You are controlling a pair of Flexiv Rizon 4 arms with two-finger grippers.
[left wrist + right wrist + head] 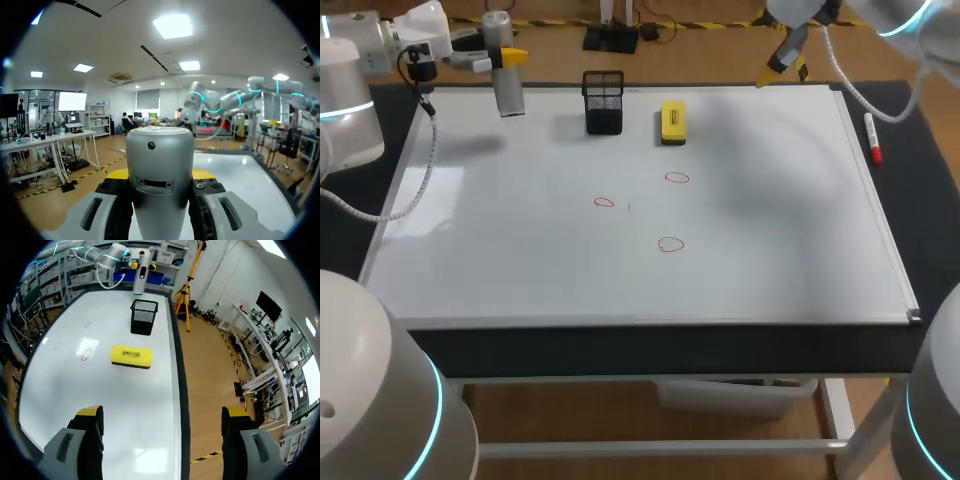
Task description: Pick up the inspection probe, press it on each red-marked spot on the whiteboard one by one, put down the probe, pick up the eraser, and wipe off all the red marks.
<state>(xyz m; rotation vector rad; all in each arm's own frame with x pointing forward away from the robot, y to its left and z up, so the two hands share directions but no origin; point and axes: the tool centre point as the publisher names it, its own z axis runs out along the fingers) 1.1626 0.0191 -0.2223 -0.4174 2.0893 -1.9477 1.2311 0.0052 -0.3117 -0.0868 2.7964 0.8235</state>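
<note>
at the far left corner of the whiteboard (pixel 770 220), the left gripper (pixel 505 58) hangs above the board, its jaws clamped on the inspection probe (pixel 508 92), a silver cylinder held upright between both fingers. right of it stand a black mesh holder (pixel 604 102) and, just beside that, the yellow eraser (pixel 672 122). three red marks (pixel 670 244) lie mid-board. the right gripper (pixel 782 60) hovers over the far right edge, jaws wide apart and empty.

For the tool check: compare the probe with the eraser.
The probe is a grey cylinder; the eraser is a yellow block. The probe hangs upright in the left pincer, above the whiteboard; the eraser lies flat on it. Both are at the board's far side.
</note>
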